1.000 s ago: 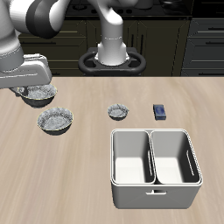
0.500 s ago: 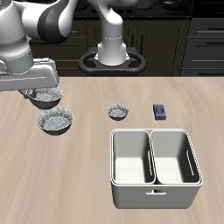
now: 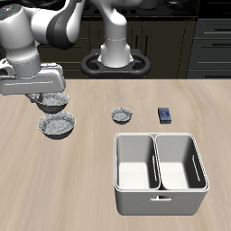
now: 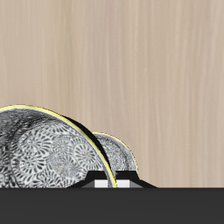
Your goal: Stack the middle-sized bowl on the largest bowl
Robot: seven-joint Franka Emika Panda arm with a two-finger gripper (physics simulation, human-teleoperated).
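table [image 3: 81, 180]: wooden top carrying all items. two-compartment white bin [image 3: 160, 173]: near front edge, not involved. largest bowl [image 3: 56, 125]: resting on table, well toward one side edge, rim up to receive stack. middle-sized bowl [image 3: 51, 102]: lifted clear of table, pinched at rim by gripper [image 3: 47, 94], hanging just behind and above largest bowl; judged mid-carry. smallest bowl [image 3: 122, 114]: mid-table. dark blue block [image 3: 165, 114]: beside it.
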